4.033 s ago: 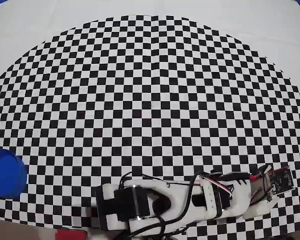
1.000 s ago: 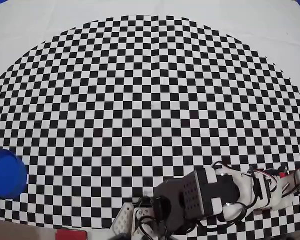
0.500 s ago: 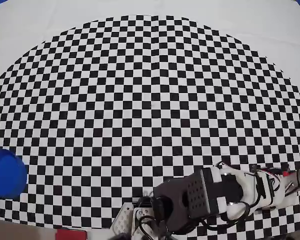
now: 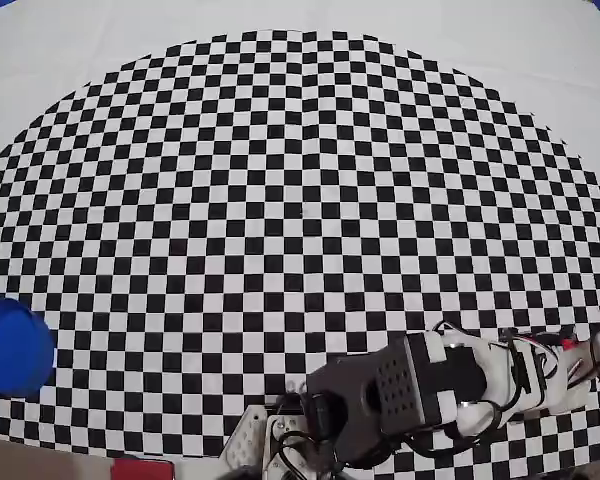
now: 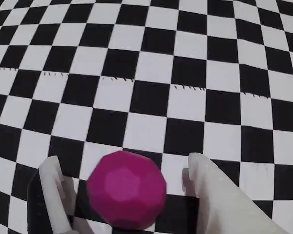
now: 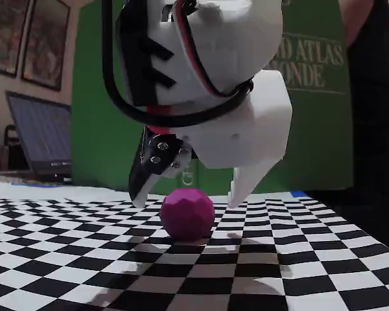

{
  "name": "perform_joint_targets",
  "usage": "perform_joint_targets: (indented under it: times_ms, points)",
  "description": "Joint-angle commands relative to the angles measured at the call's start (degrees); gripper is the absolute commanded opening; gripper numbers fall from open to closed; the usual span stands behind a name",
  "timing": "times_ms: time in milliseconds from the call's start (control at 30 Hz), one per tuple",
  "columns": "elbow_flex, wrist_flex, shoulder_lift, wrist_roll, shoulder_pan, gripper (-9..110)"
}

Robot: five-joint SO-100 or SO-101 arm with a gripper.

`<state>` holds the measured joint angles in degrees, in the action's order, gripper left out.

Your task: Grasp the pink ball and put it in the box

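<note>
Black-and-white checkered cloth (image 4: 300, 200) is spread across the desk in all three views. At the left edge of the overhead view a blue round container (image 4: 15, 347) is seen on the checkers, and a small red object (image 4: 143, 468) is cut off by the bottom edge. Further right along that bottom edge the white and black arm (image 4: 450, 385) is stretched out low over the cloth; the ball is hidden beneath it there.

In the wrist view the pink faceted ball (image 5: 127, 190) is seen on the cloth between the two white fingers of the pincer (image 5: 124, 178), one finger (image 5: 53, 187) to its left and the other (image 5: 210, 185) to its right. The pincer is spread wider than the ball, and a gap is visible on each side, so nothing is gripped.

In the fixed view a laptop (image 6: 39, 139) is set at the left beside a green backdrop (image 6: 97, 116). The ball (image 6: 187, 214) rests on the desk with the fingertips lowered on either side of it, just clear of its surface.
</note>
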<state>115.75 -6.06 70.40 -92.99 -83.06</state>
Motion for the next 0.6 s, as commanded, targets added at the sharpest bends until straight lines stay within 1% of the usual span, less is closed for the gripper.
perform_joint_targets:
  times_ms: [0,567]
  points:
    - [-2.4,-0.9,0.2,0.1,0.2,30]
    - [-2.7,-1.5,-1.6,0.1,0.4,30]
